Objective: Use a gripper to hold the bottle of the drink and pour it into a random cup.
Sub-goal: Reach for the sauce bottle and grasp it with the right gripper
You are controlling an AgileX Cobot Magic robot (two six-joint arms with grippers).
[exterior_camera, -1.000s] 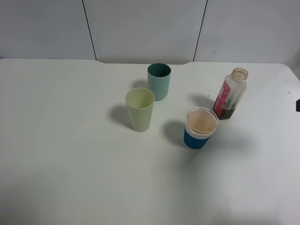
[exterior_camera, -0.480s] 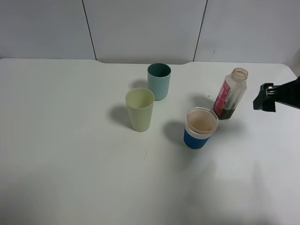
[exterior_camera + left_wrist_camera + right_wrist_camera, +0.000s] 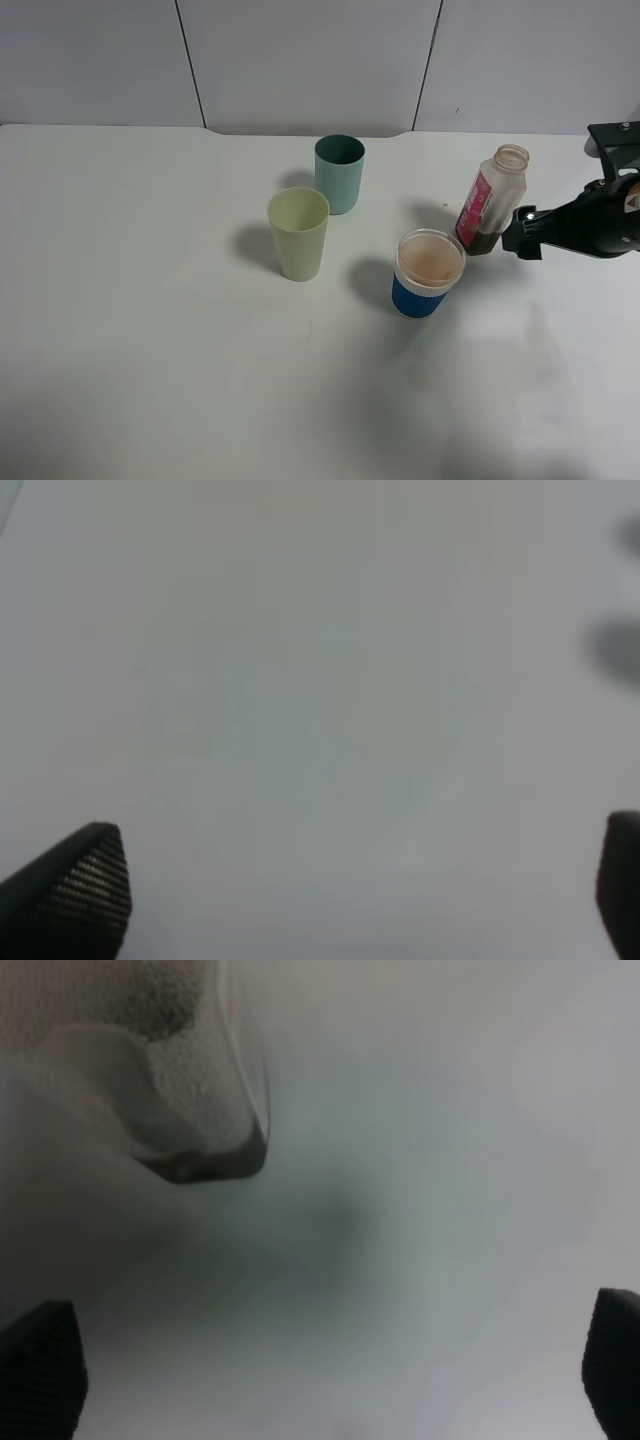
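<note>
The bottle (image 3: 492, 200) stands upright just beyond the blue cup (image 3: 428, 275), and the right gripper (image 3: 523, 232) — jaws spread wide, holding nothing — hovers just to its right, level with its lower half, clearly the nearer arm.

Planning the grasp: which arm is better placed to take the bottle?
Right. The right gripper, open, sits just beside the bottle; the left gripper faces only table and is absent from the high view.

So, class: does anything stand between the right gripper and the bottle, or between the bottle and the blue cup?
Nothing visible does. The open right gripper is close beside the bottle, and only table lies between the bottle and the blue cup.
</note>
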